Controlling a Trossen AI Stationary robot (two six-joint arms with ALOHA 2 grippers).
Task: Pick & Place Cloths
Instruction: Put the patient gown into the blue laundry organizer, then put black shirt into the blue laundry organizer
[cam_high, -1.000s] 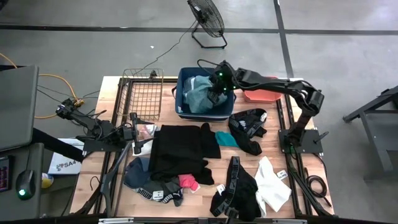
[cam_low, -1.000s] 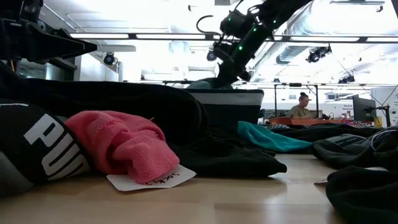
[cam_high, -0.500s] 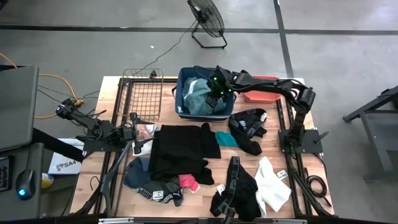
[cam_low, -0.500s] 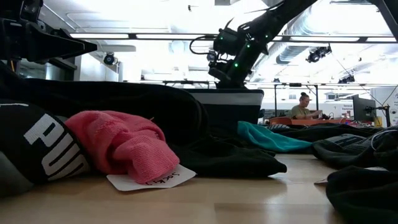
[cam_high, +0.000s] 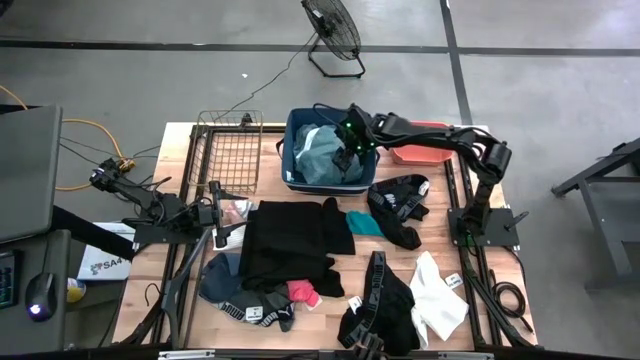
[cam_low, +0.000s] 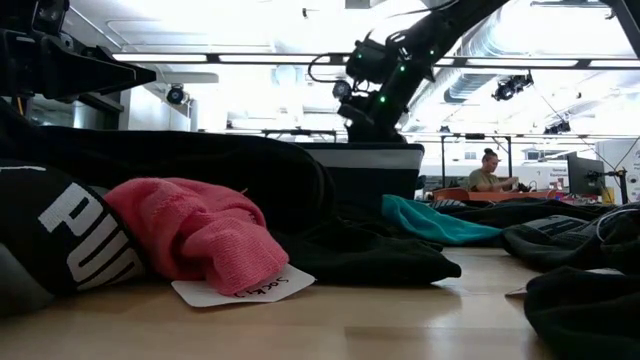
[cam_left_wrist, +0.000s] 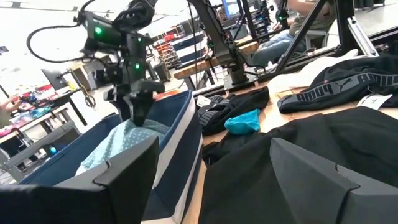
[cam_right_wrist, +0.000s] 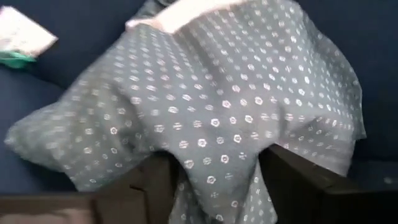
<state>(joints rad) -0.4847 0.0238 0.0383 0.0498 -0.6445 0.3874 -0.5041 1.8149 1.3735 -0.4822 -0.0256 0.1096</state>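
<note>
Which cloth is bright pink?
The bright pink cloth near the table's front edge, tucked among black pieces; the other cloths are black, teal, grey or white.

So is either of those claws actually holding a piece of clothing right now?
No. The right gripper hangs open over the blue bin, above the dotted teal cloth lying inside. The left gripper waits open, empty.

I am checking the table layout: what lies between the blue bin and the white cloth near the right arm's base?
In the high view, a black garment with white lettering lies between the blue bin and the white cloth.
</note>
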